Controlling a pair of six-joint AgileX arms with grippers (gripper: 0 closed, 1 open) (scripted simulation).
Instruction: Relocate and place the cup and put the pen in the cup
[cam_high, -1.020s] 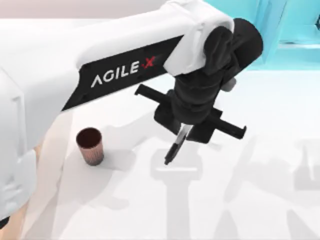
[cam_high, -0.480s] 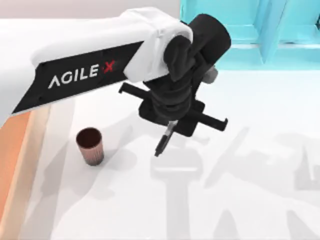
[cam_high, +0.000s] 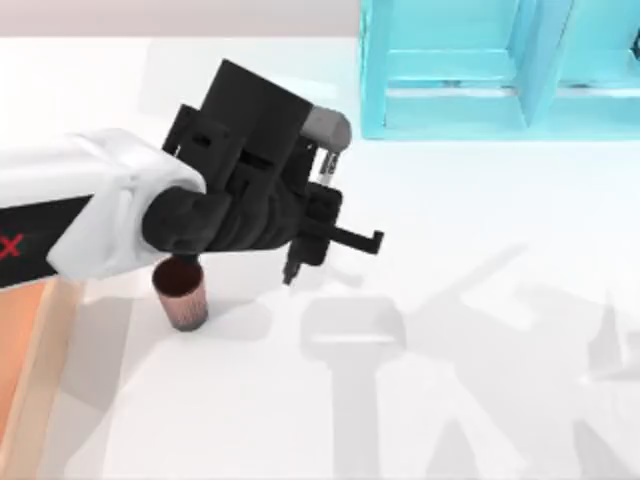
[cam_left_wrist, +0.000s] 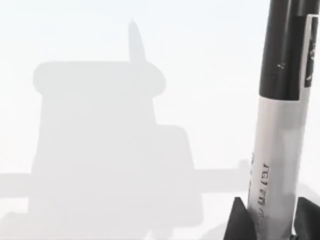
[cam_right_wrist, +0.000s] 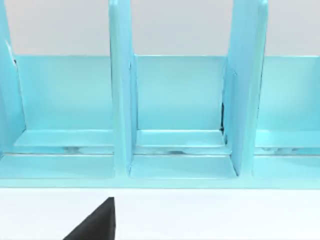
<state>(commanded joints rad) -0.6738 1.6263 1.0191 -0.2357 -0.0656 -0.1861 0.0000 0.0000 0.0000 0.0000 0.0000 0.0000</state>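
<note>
One step looks left: the left gripper (cam_high: 300, 255) clamps the slim black-capped, grey-barrelled pen (cam_left_wrist: 280, 125) between its jaws; the ribbed reddish-brown cup (cam_high: 181, 293) stands beside them, empty; the right gripper's (cam_right_wrist: 95, 225) fingers cannot be judged.

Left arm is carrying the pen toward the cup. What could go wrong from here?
1. The pen hangs beside the cup, not over its mouth; dropped now, it would likely land on the table.
2. The left gripper sits close above the cup's rim and might tip it.
</note>
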